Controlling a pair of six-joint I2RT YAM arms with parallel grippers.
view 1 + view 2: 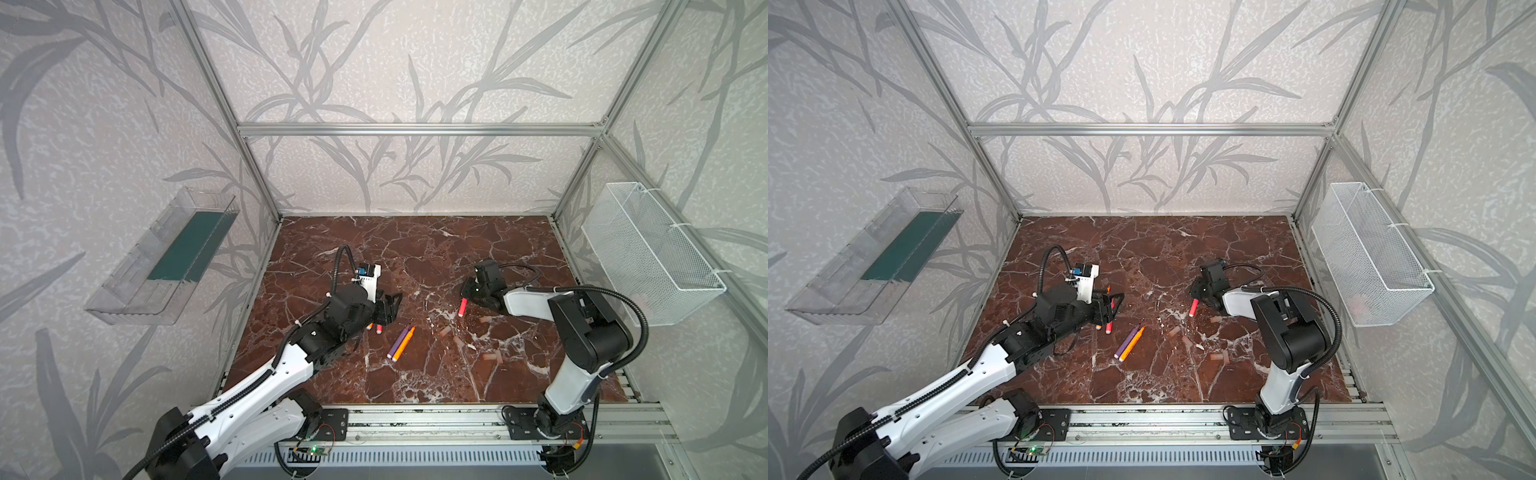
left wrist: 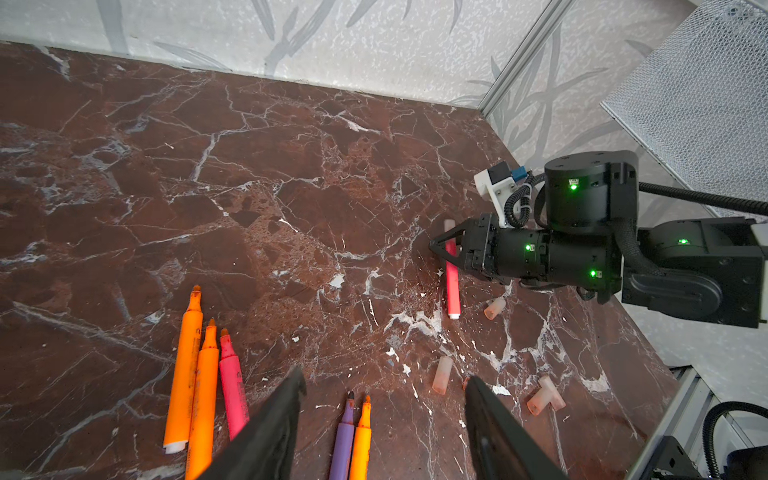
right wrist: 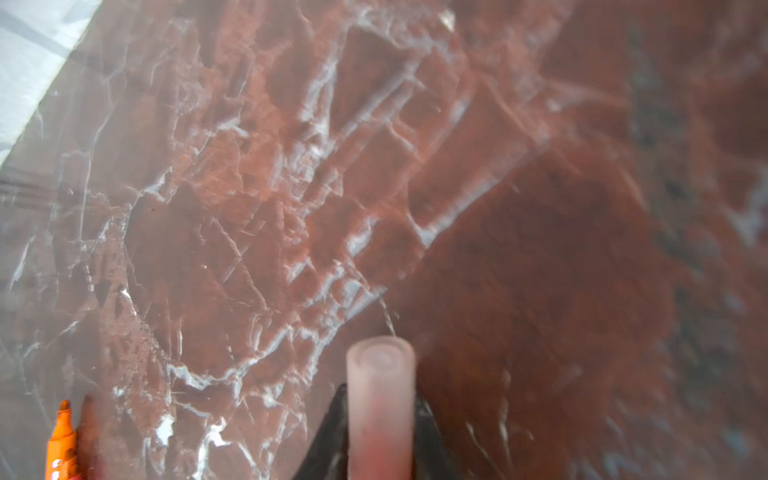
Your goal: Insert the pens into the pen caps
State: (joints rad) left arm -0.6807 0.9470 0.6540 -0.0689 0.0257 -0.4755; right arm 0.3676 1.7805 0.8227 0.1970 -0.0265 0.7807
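Left wrist view: the right gripper (image 2: 444, 249) has its jaws pressed close on either side of the capped pink-red pen (image 2: 452, 286), gripping it high on the barrel. This pen stands nearly upright, white end down at the marble tabletop (image 2: 291, 166). Its tip sits inside a pale translucent pen cap (image 2: 449, 226) that rises above the jaws.

Right wrist view: the same pen cap (image 3: 380, 374) is seen end-on between the black fingers (image 3: 328, 440).

The left gripper (image 2: 385, 377) is spread wide with nothing in it. A purple pen (image 2: 343, 440) and an orange pen (image 2: 360, 440) lie side by side on the marble near it. Farther out lie an outer orange pen (image 2: 185, 374), a middle orange pen (image 2: 204, 399) and a bare pink-red pen (image 2: 232, 390), packed side by side, tips uncapped.

In a top view, five loose pen caps (image 1: 445, 331) lie scattered on the marble on the right arm's side, among them a touching pair (image 1: 493, 356).

Containers: a clear plastic bin (image 1: 137, 257) hangs on the left wall, with a dark green panel showing inside it. A white wire-mesh basket (image 1: 665, 266) hangs on the right wall, and what it holds cannot be made out through the mesh.
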